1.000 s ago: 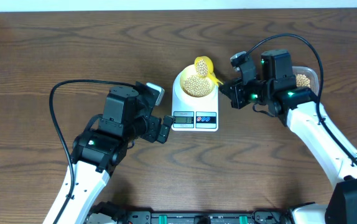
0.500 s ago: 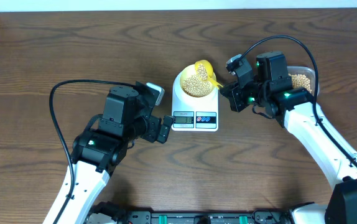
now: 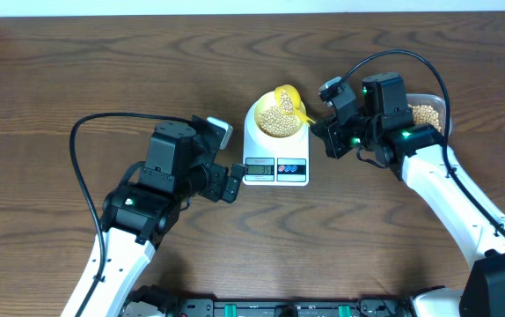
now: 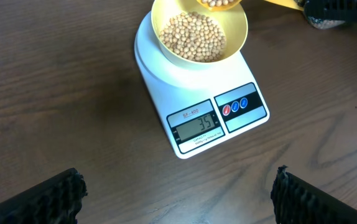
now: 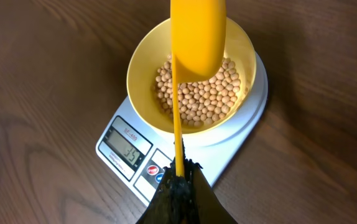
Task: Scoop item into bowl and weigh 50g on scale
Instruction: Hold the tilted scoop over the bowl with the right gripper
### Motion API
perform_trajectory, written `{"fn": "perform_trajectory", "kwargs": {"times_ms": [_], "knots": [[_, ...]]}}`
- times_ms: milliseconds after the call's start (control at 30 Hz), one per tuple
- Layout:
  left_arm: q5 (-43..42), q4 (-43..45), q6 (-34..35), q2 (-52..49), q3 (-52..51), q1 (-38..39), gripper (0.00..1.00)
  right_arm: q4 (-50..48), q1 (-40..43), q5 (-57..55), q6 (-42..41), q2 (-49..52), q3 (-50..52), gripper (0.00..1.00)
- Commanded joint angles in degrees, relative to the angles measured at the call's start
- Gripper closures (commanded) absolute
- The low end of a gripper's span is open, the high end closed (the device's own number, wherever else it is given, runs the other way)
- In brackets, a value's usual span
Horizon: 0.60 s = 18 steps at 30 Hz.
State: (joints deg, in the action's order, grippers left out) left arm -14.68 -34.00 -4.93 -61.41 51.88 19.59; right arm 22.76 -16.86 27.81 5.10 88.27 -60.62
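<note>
The pale-yellow bowl stands on the white scale and holds a heap of tan beans. The display reads 35. My right gripper is shut on the handle of a bright-yellow scoop, whose cup hangs tilted over the bowl. My left gripper stands open over the table just left of the scale, with nothing between its fingers.
A clear plastic tub with more beans sits at the right, behind my right arm. Bare wooden table lies left of the scale and towards the front edge.
My right gripper and the scoop shifted slightly left and down over the bowl a second ago, uncovering more of the tub. Since half a second ago nothing has moved. The left arm is still.
</note>
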Motion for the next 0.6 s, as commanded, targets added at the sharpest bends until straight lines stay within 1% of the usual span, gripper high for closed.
{"fn": "perform_trajectory", "kwargs": {"times_ms": [0, 400, 567], "knots": [[0.35, 0.26, -0.39, 0.0, -0.02, -0.28, 0.02, -0.26, -0.37, 1.03, 1.38, 0.24, -0.31, 0.99], [0.37, 0.26, -0.42, 0.0, -0.02, -0.28, 0.02, -0.26, -0.39, 1.03, 1.25, 0.24, -0.31, 0.99], [0.37, 0.26, -0.39, 0.0, -0.02, -0.28, 0.02, -0.28, -0.37, 1.03, 2.75, 0.24, -0.31, 0.99]]}}
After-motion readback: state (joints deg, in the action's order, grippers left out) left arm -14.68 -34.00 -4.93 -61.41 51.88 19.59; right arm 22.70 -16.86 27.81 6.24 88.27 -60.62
